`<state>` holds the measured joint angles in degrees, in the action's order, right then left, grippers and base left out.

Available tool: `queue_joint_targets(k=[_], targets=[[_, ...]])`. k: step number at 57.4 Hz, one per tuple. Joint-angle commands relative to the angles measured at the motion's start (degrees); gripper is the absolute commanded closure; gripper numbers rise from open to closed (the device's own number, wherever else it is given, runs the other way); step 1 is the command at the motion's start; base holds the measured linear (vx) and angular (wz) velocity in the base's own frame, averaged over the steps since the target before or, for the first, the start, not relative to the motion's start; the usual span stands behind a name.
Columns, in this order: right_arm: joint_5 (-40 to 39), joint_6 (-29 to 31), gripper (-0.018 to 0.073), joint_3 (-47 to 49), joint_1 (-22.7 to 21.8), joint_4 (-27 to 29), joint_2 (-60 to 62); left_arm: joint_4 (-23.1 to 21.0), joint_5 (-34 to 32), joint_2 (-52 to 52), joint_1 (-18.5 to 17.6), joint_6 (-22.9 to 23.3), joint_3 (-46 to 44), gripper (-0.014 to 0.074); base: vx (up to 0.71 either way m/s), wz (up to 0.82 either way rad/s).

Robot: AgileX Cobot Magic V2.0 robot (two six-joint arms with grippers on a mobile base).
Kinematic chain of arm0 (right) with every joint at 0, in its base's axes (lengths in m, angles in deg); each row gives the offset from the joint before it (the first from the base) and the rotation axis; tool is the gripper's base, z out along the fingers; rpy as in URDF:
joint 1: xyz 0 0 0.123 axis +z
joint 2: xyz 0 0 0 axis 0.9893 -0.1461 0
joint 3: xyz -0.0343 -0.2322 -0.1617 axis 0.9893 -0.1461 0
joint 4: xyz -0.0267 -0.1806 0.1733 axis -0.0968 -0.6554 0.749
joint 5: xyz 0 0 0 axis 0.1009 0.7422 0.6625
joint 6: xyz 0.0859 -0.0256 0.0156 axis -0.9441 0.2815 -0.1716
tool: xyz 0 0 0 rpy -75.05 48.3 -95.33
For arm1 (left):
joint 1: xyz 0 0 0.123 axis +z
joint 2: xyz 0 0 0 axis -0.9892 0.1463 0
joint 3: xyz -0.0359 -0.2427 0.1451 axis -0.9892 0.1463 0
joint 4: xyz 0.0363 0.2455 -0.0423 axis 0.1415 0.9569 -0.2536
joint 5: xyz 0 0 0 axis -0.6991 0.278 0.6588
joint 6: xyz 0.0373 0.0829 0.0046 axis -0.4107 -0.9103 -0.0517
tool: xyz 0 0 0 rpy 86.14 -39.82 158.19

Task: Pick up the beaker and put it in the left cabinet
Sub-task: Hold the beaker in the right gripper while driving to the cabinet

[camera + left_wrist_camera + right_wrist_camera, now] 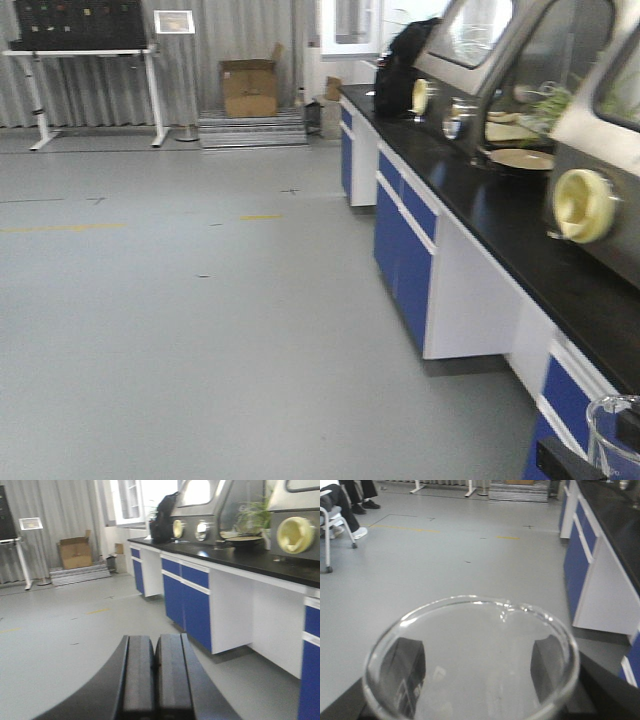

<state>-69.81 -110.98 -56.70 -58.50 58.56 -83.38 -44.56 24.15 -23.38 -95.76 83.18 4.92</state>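
Thin, slick, breakable-looking beaker [470, 645] is clamped by its side walls in the right pincer [477, 667], so it's best squeezed gently; left pincer [156, 652] is clenched empty.

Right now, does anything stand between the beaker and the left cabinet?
Cannot tell: the left cabinet shows in no view. The beaker sits in the right pincer above grey floor; the blue-fronted bench runs along the right.

floor [200, 330] grey | bench [500, 215] black-topped — blue cupboard fronts [412, 270] | curtain [100, 95] grey | cardboard box [250, 90] by curtain
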Motion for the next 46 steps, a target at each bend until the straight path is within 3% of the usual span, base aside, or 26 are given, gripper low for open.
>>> queue_joint_targets(k=[1,22,46], targets=[[-4.1,0.3,0.0565,1.7,-0.2,-0.5,0.3,-0.5,-4.8,-1.0,-0.3,0.2,0.9,0.0596,0.28,0.38],[-4.1,0.3,0.0565,1.7,-0.2,-0.5,0.3,-0.5,-4.8,-1.0,-0.3,0.2,0.9,0.0596,0.37,0.29],[-4.1,0.3,0.0565,1.7,-0.2,-0.5,0.3,-0.5,-4.8,-1.0,-0.3,0.2,0.9,0.0596,0.55,0.19]])
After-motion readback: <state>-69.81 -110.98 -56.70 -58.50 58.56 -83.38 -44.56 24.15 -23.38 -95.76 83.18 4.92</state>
